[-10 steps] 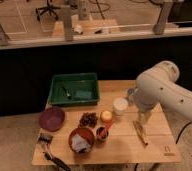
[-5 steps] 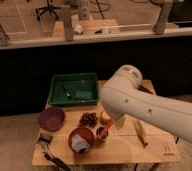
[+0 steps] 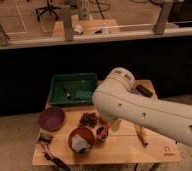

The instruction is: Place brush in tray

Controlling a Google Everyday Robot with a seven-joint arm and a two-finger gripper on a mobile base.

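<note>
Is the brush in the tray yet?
Out. The brush lies on the table, near-left corner, apart from the tray; the gripper hangs over the table's middle, mostly hidden by the arm.

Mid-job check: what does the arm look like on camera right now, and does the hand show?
The arm is a thick, smooth, off-white casing with a rounded elbow joint and small dark holes along it. No cables show on it. The hand is mostly hidden by the arm.
</note>
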